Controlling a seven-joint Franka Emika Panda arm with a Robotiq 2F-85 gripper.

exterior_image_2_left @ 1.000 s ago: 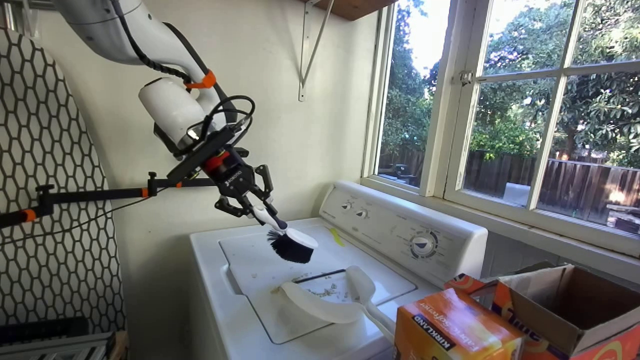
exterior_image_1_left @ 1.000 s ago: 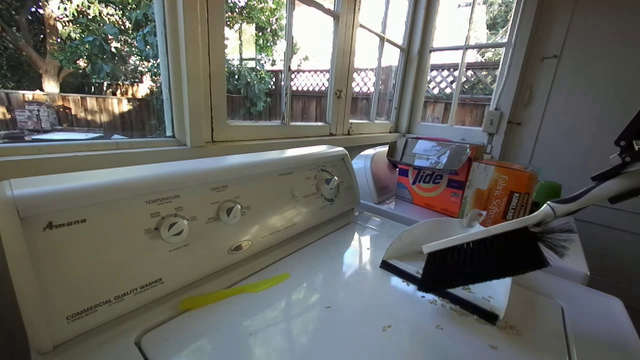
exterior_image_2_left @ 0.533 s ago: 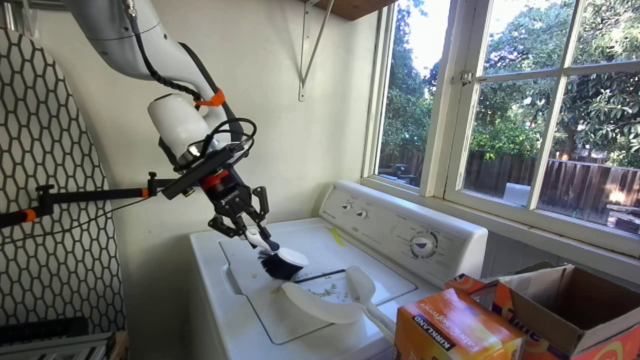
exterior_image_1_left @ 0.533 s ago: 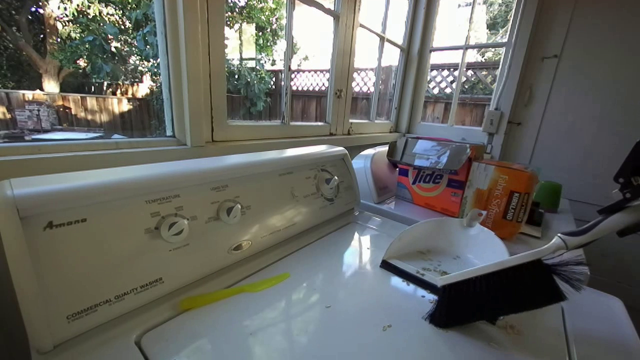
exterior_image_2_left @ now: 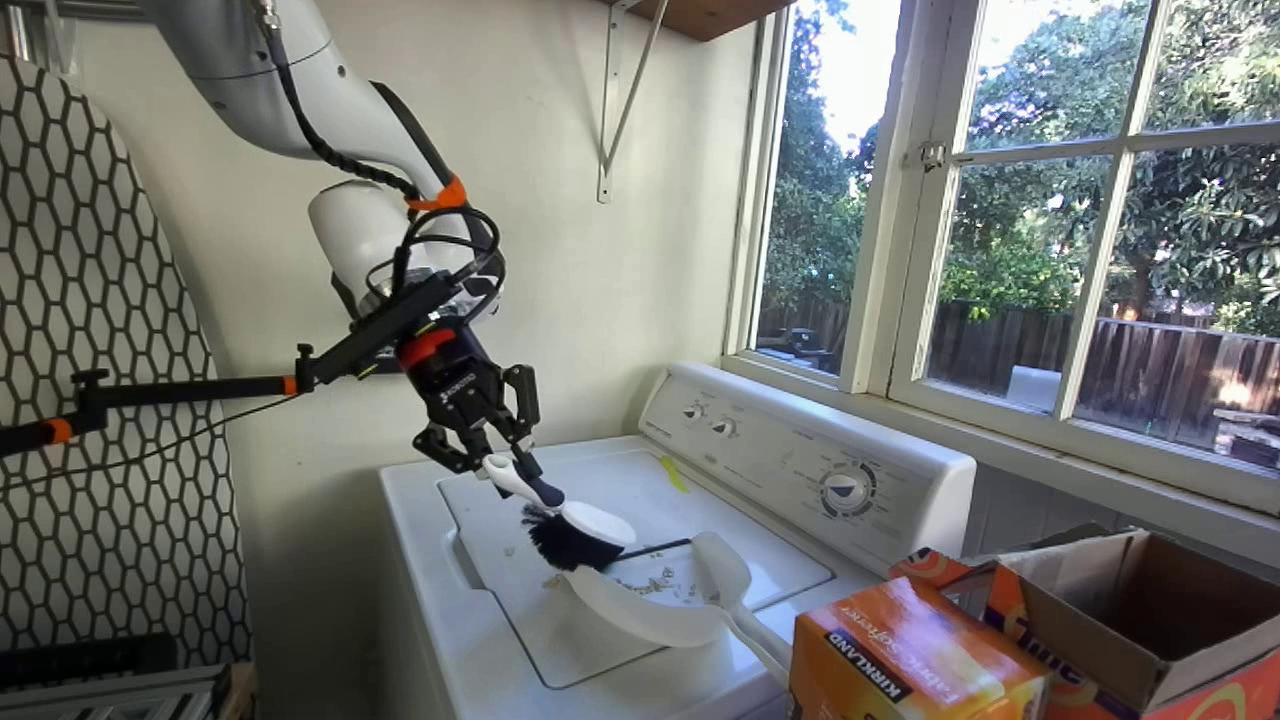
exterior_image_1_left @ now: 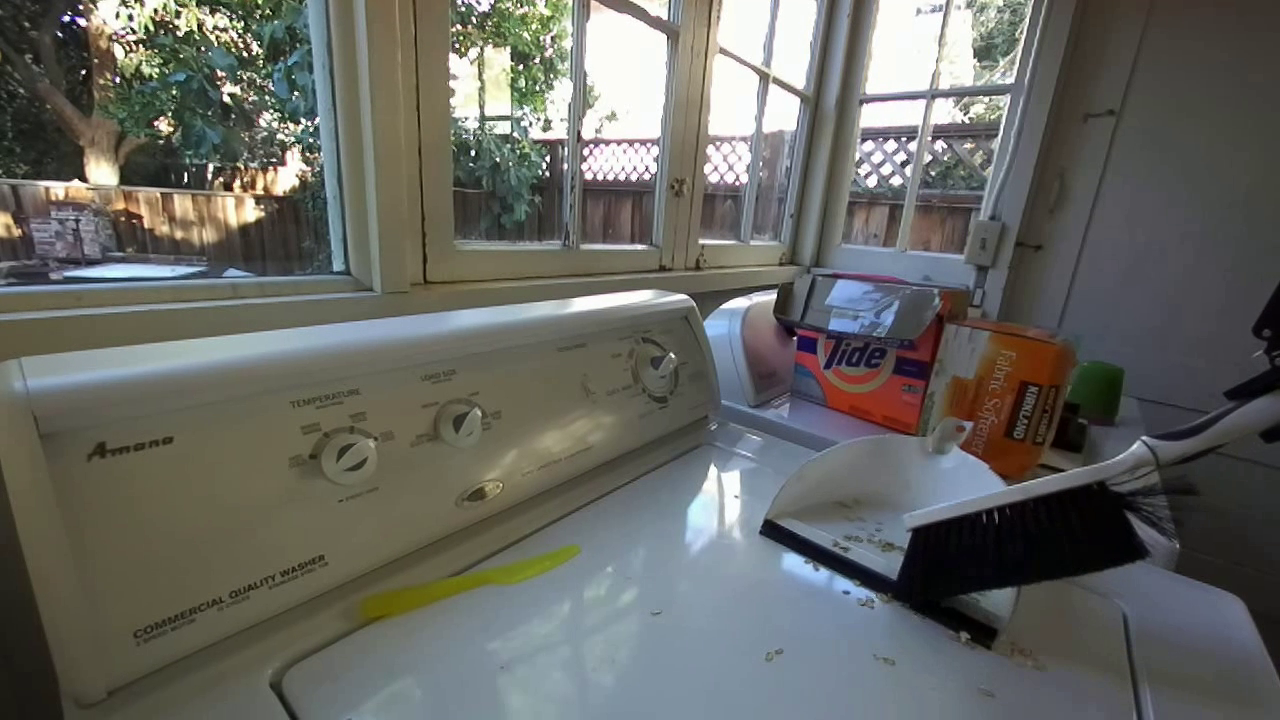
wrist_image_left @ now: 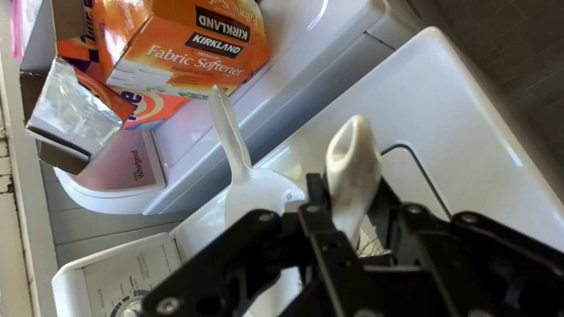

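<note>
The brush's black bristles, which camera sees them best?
An exterior view does, because there the black bristles look big and side-on. In an exterior view the bristles also show, but smaller. The wrist view shows only a few thin hairs by the gripper.

black-bristled brush (exterior_image_1_left: 1040, 535), white dustpan (exterior_image_1_left: 890, 475)

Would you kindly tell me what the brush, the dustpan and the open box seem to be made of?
Brush: the handle looks like smooth plastic, given its rounded shape; the thin black bristles are perhaps synthetic.
Dustpan: probably moulded plastic, being white, smooth and curved; its black edge strip may be rubber.
Open box: cardboard, by its matt brown inside and folded flaps.
</note>
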